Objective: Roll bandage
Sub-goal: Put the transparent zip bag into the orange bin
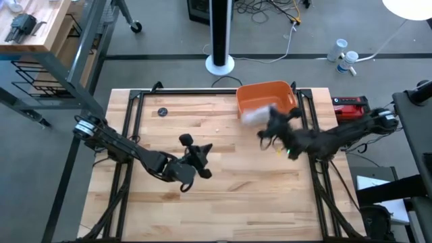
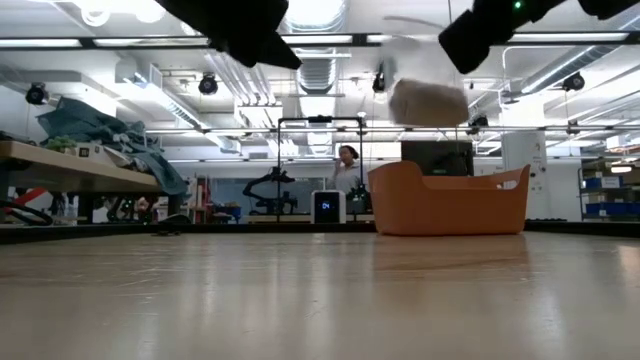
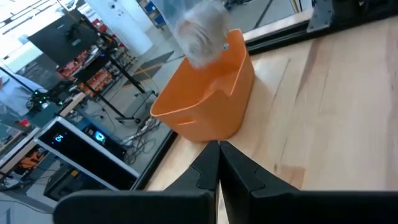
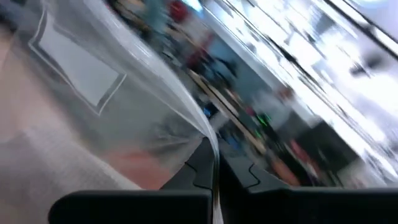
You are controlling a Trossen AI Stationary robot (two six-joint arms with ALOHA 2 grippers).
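Note:
A clear plastic wrapper [image 4: 124, 106] with a white label hangs from my right gripper [image 4: 214, 171], which is shut on it. An off-white lump inside it [image 2: 428, 103] looks like the bandage. It hangs in the air just over the near rim of the orange tub [image 1: 266, 98], which stands on the table at the far right. In the high view the wrapper [image 1: 255, 115] is a pale blur beside my right gripper [image 1: 267, 121]. My left gripper [image 1: 202, 152] hovers shut over the table's middle, holding nothing, and points toward the tub [image 3: 205, 106]. My right gripper pinches the clear film of the wrapper [image 4: 208, 140] between its two shut fingers, at an edge or fold of it. The fingers lie about level, coming from the table's right side. The wrapper and the off-white lump inside hang clear of the table and the tub.
A small dark round thing [image 1: 162, 111] lies on the table at the far left. Black rails [image 1: 135, 128] frame the tabletop. A red tool [image 1: 351, 106] lies beyond the right edge. A person [image 2: 347, 165] stands far behind the table. Bare wood stretches across the near half.

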